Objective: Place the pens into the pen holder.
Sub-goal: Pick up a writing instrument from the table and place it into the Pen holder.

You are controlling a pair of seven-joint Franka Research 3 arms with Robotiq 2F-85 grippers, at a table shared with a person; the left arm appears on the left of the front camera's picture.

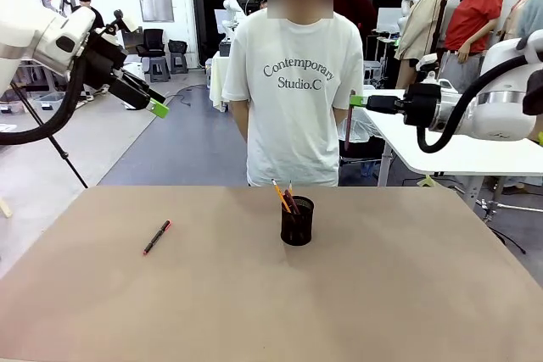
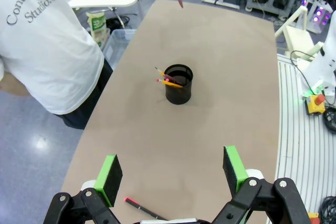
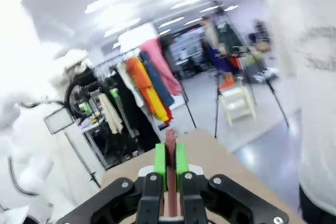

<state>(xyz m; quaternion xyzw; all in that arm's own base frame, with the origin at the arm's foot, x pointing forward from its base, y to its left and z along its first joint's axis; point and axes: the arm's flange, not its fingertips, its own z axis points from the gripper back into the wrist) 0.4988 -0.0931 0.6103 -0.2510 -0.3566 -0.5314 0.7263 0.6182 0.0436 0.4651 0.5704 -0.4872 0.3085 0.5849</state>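
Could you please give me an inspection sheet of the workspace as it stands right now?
Surface: tan table, flat and smooth.
Job's things: pen holder upright near the middle, with a yellow-orange pencil and another stick inside; black pen lying on the table's left part; reddish-brown pencil held in the air.
Clutter: nothing seen.
Hands: left hand open, raised over the table's left side; right hand shut on the reddish-brown pencil, raised at the far right.
Cables: black cables loop off both arms, above the table.
Surroundings: person standing at the far edge.
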